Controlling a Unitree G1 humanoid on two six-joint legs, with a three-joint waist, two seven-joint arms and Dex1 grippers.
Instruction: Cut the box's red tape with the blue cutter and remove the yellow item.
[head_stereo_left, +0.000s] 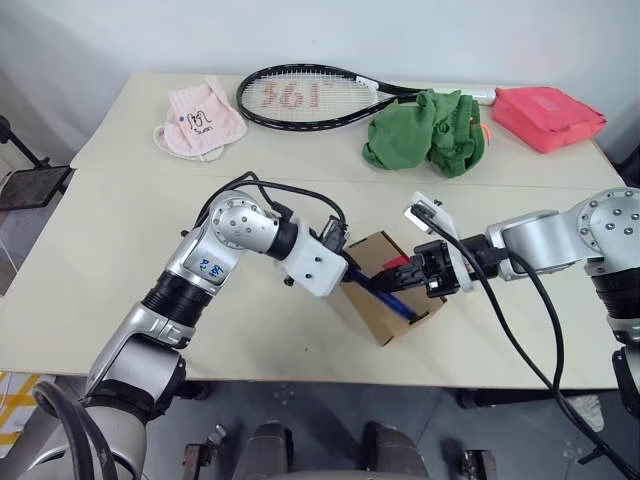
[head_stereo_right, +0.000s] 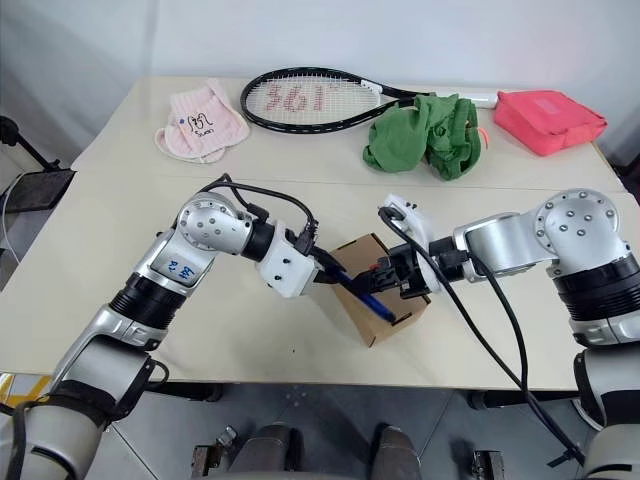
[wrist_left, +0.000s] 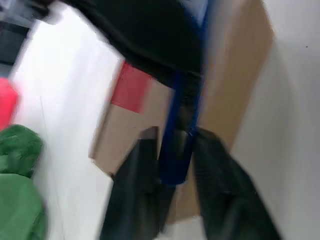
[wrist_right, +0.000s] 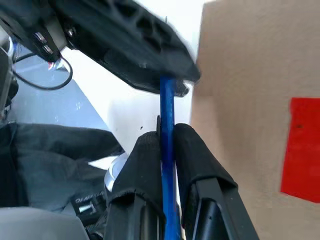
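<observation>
The brown box (head_stereo_left: 368, 312) sits near the table's front edge, with the red tape (wrist_left: 131, 87) on its top face. Just above the box, the slim blue cutter (head_stereo_left: 388, 294) slants between both hands. My left gripper (wrist_left: 175, 134) comes in from the left, its two black fingers (wrist_left: 142, 165) pressed against the cutter's sides. From the right, my right gripper (wrist_right: 166, 134) is shut tight on the same cutter (wrist_right: 167, 150), beside the box's tape (wrist_right: 300, 145). The yellow item is visible below the table's near left corner.
Along the table's far side lie a pink cloth (head_stereo_left: 200, 120), a black tennis racket (head_stereo_left: 310, 97), a bundled green garment (head_stereo_left: 425, 130) and a red-pink pouch (head_stereo_left: 548, 115). Black cables hang from both wrists close to the box.
</observation>
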